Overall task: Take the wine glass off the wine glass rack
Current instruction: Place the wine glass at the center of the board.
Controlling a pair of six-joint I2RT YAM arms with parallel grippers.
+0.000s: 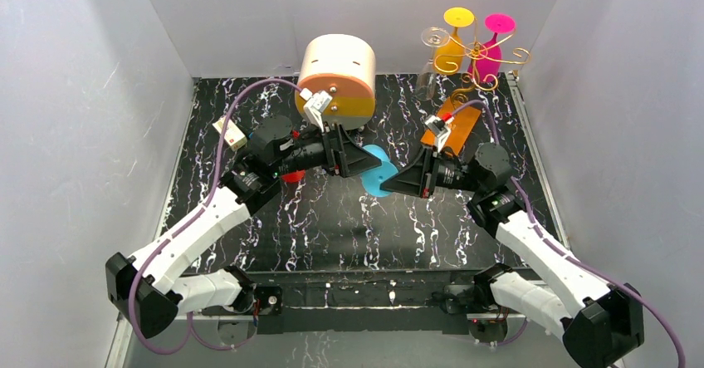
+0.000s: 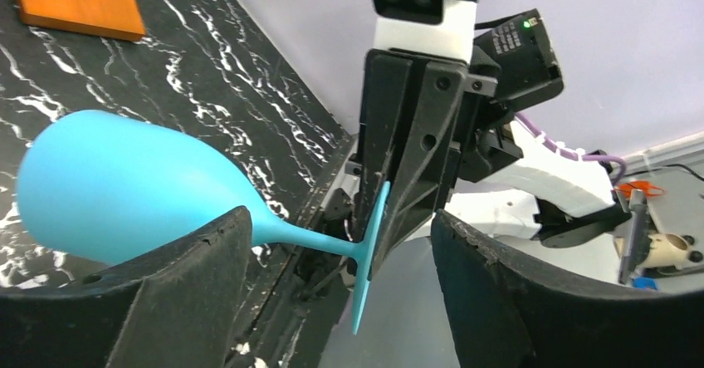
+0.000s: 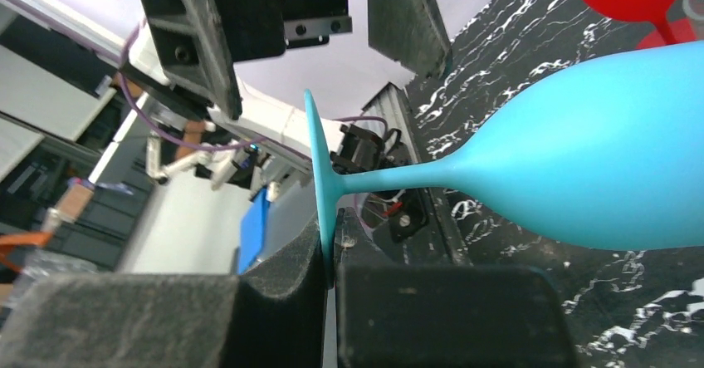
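I have the black marbled surface (image 1: 349,235) with the round cream-and-orange box (image 1: 336,73) at its back and the wine glass rack (image 1: 462,124) in the far right corner. My left claw (image 2: 340,247) stands spread, one finger on each side of the stem. My right claw (image 3: 328,260) pinches the foot of the blue wine glass (image 3: 598,160), which hangs upside down above mid-surface, well apart from the rack.

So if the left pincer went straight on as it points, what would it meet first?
Probably the foot of the blue glass, clamped in the right pincer just ahead; depth unclear.
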